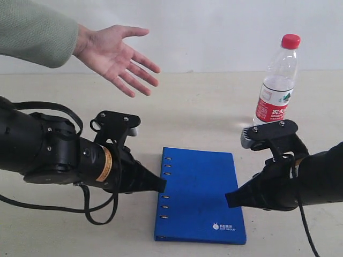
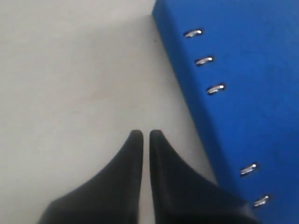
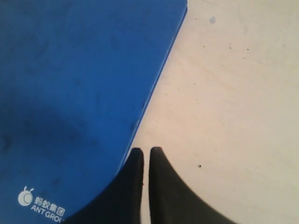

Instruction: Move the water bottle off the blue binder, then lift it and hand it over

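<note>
Both my claws are pinched closed and empty. Far left, a person's open hand (image 1: pixel 115 56) is held above the table (image 1: pixel 203 107), beyond my left claw (image 1: pixel 162 184), whose tip sits just beside the ringed spine edge of the blue binder (image 1: pixel 201 193). The binder lies flat between my claws, long axis running away from the camera. My right claw (image 1: pixel 228 199) points at its opposite long edge. Behind that arm the water bottle (image 1: pixel 278 85) stands upright on the table, already off the binder. I judge my left arm nearer the hand.
</note>
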{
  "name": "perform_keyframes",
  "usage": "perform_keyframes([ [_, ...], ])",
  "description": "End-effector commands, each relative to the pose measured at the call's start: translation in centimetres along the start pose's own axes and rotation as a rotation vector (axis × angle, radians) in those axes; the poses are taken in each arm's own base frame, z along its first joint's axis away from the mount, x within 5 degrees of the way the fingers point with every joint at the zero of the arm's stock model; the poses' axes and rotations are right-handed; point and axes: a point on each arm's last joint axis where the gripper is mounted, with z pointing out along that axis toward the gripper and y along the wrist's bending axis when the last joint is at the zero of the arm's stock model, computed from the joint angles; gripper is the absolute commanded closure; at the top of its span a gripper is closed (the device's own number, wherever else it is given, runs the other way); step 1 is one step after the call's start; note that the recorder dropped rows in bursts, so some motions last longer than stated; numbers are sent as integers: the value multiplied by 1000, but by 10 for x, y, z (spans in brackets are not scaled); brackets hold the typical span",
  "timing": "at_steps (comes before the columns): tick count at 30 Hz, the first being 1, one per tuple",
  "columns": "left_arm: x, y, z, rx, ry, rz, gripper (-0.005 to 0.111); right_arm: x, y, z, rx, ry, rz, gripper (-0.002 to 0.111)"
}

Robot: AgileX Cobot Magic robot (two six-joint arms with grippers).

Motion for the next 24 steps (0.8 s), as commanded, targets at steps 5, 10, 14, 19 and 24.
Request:
perform_keyframes([
  [5,9,0,8,-128,93,65,102,-3,1,0,-2,-20,11,108],
  [10,-13,10,-7,-224,232,155,102,-4,1,0,-3,-26,11,108],
  [14,-34,7,-19,-22,383,157,102,-7,2,-1,-5,-24,10,108],
  [19,-45,-4,-19,321,410,96,102,-11,3,-2,-9,-7,10,108],
  [24,-53,1,-6,210,238,-25,102,-8,3,-2,-8,24,10,108],
])
